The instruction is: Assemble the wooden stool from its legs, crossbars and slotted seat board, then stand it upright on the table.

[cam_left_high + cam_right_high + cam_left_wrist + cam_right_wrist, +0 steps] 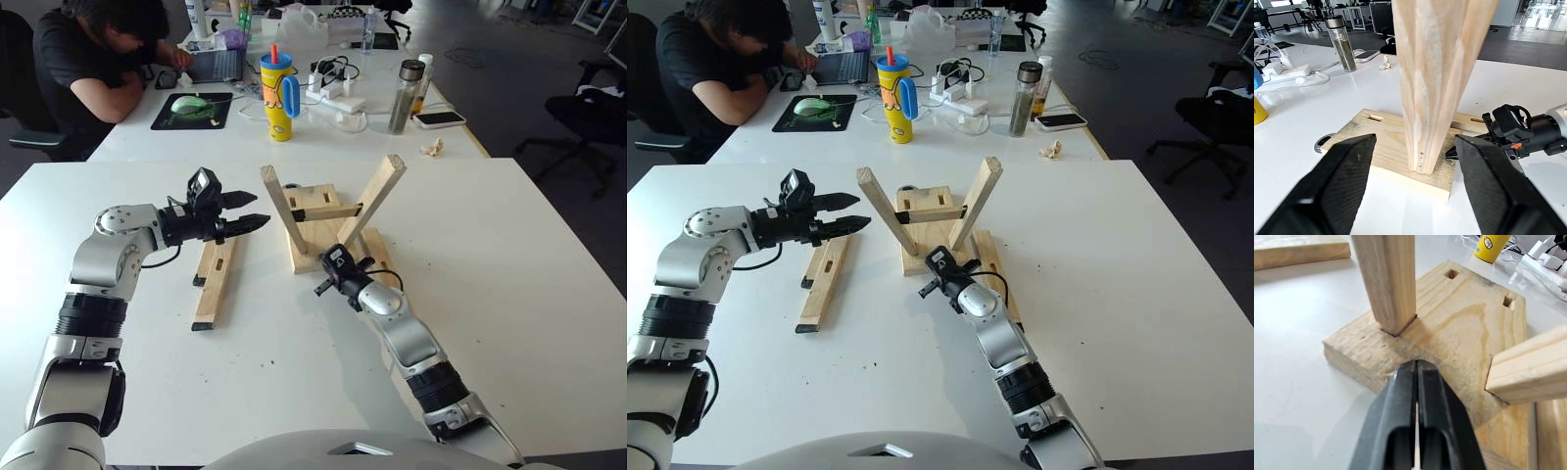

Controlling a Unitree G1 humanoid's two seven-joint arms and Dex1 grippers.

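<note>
Two legs [284, 211] and one crossbar [328, 211] stand in one seat board [315, 196]; left tool [261, 208] gapes empty, right tool [1416, 367] closed empty.

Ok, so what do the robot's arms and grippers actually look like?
Both arms, left arm and right arm, have smooth silver-grey shells with black ribbed joint bands. The left gripper and right gripper are black, each with two tapering fingers. A thin black cable loops by the left wrist.
</note>
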